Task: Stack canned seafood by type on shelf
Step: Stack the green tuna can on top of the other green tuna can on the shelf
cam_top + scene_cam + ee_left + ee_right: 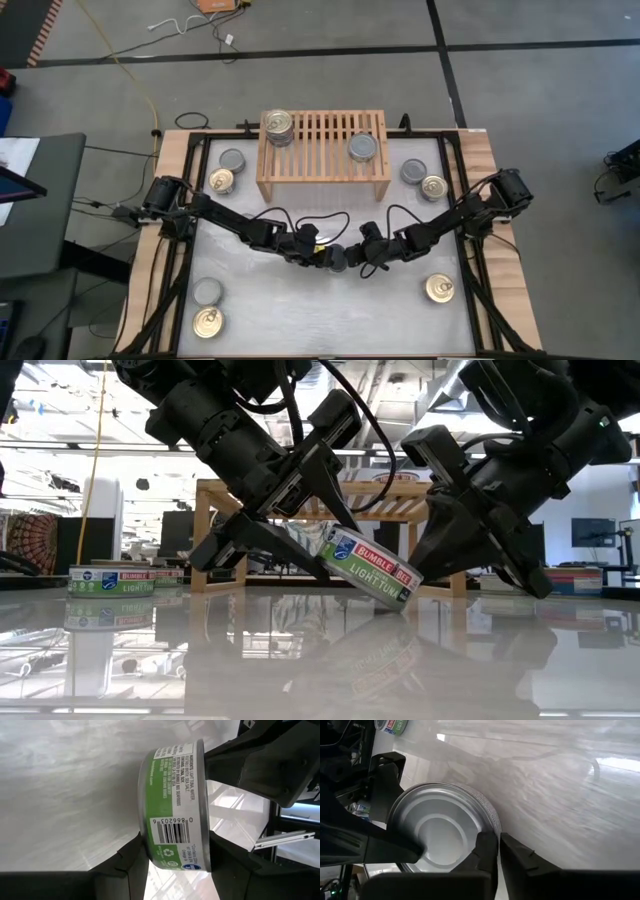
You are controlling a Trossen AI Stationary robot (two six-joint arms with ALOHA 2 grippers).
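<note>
At the table's middle a green-labelled tuna can (172,795) hangs tilted, with my left gripper (326,256) shut on it. My right gripper (497,842) stands just to the can's right, its fingers almost together with only a narrow slit and nothing between them, at the rim of the can's silver face (440,825). In the low view the can (372,570) slants down to the right, its lower edge close above the table. The wooden shelf (322,178) stands at the far edge. On it are a stack of gold-topped cans (278,126) and a silver-topped can (362,147). My left gripper pinches the can by its two flat faces, one finger (125,870) on one face and one finger (240,870) on the other (202,845). The fingers slant down from the table's left side. The label wall faces the wrist camera. The can is tilted; whether it touches the table I cannot tell. My right gripper slants down from the table's right side. Its fingertips (487,842) stand at the rim (492,820) of the can's silver face. Whether they touch or pinch that rim I cannot tell.
Loose cans lie on the table: two left of the shelf (226,170), two right of it (423,178), two at the near left corner (207,305) and one at the near right (440,289). The low view shows cans (110,580) at the left.
</note>
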